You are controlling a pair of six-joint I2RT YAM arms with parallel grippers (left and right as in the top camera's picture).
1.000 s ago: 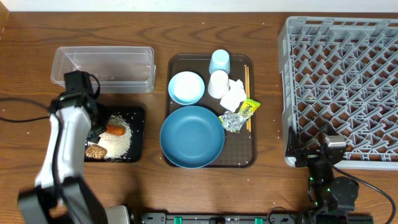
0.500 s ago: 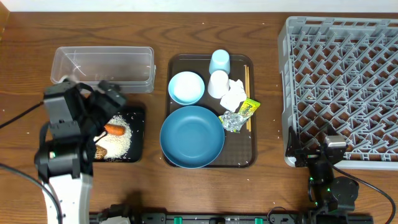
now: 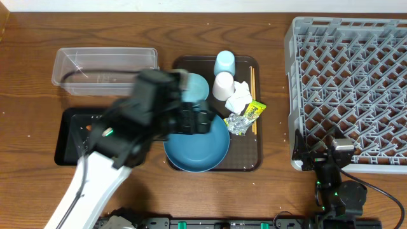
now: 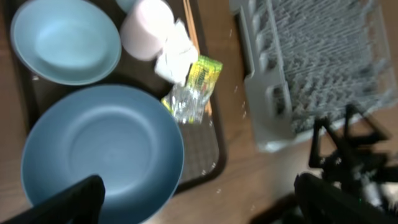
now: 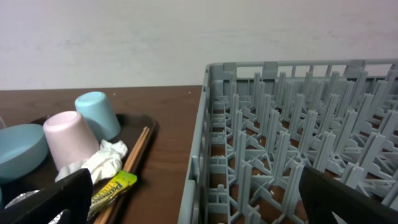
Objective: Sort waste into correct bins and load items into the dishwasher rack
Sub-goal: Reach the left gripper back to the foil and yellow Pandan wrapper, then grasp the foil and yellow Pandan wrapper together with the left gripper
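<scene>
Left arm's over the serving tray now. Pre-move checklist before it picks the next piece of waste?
1. Left gripper open, nothing held: ok.
2. Right gripper open, empty, beside the rack: ok.
3. Foil, wrapper and tissue on the brown tray, uncovered: ok.
4. Clear tub upright, opening up: ok.
5. Black tray contents, largely hidden by the left arm: cannot tell.

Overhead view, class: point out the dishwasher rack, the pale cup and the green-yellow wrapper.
dishwasher rack point(image 3: 297, 83), overhead view, on its left rim.
pale cup point(image 3: 223, 85), overhead view, centre of its top.
green-yellow wrapper point(image 3: 254, 111), overhead view, on its middle.
</scene>
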